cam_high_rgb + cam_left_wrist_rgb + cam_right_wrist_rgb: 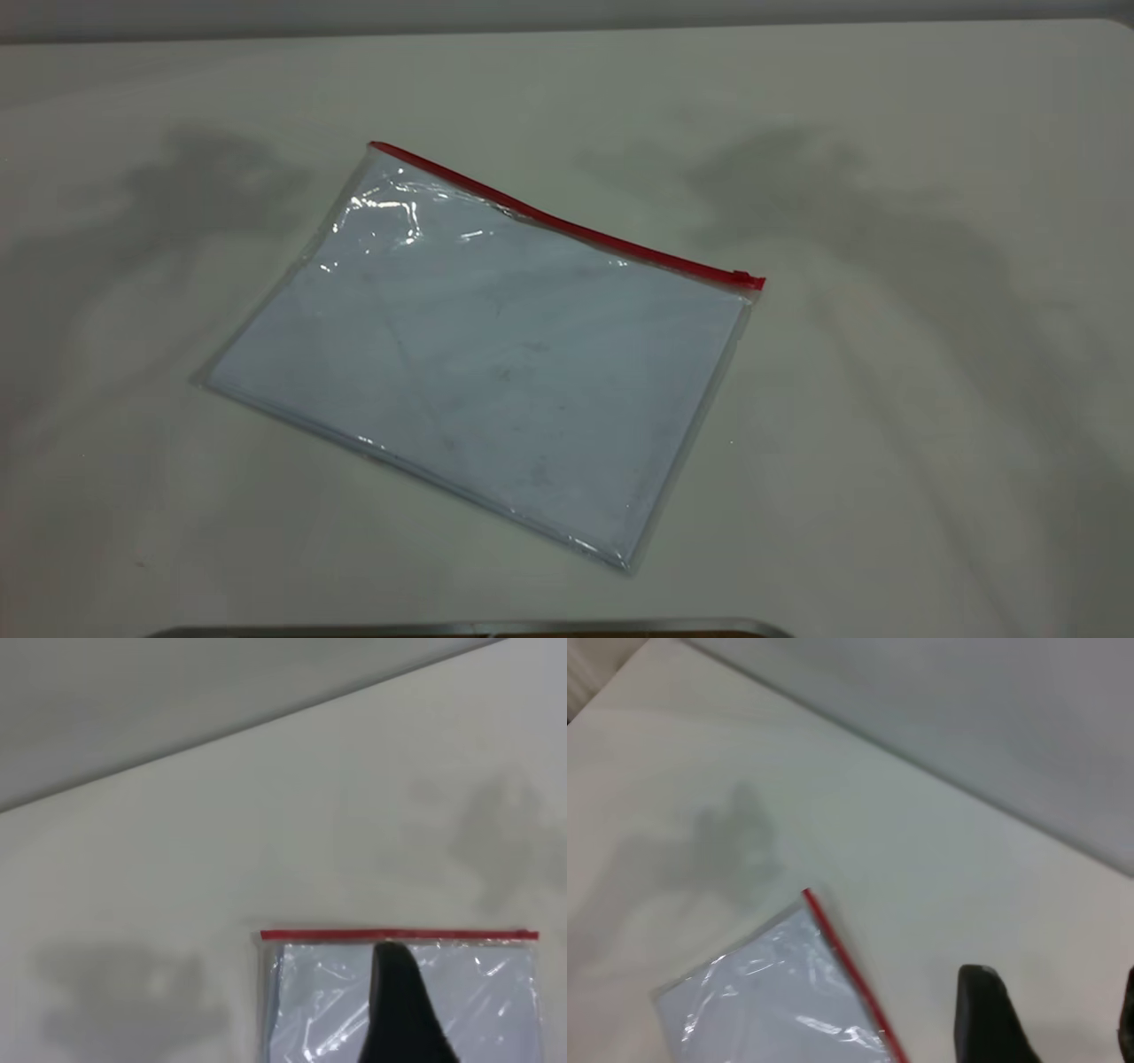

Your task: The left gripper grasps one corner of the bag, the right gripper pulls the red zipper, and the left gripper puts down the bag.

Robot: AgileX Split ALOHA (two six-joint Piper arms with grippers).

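The task appears to be done. The bag (483, 372) lies flat near the middle of the desk (930, 443), released, with its red zipper (567, 226) along the edge facing the desk's far side. The small slider seems to sit at the zipper's right end, though this is hard to make out. All three steps are judged done: corner grasp, zipper pull, setting down.

Only one dark finger of the left gripper (403, 1010) is seen, above the bag; its fingers are released. The right gripper (1050, 1019) is cut off, its fingers spread apart and holding nothing.
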